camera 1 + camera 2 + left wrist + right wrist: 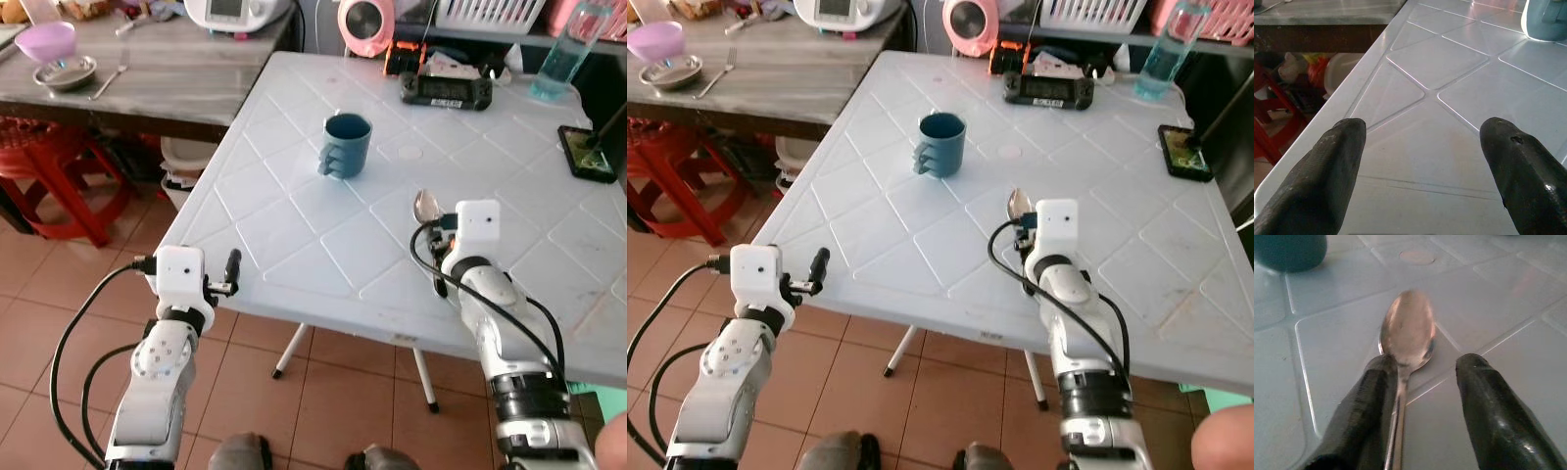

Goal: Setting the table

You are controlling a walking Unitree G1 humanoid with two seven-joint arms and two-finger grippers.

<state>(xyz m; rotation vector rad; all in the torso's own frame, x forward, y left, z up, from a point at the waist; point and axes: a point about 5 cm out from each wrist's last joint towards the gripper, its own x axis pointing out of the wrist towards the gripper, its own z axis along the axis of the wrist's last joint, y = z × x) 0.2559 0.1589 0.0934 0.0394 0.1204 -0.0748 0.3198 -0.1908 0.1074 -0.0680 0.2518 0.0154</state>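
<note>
One spoon (1406, 330), one cup (346, 144)

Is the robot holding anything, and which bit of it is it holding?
Hard to tell. The right tool has a spoon between its fingers, handle end, but they look apart, so no firm pinch. The left tool is open, holding nothing.

A black handheld game console (445, 91) is laid near the far edge of the white plastic table (294, 245), with a clear blue-tinted bottle (566, 51) to its right. A dark phone-like slab (588, 153) is seen by the right edge. A pink round fan (365, 24), possibly, is stood behind.
</note>
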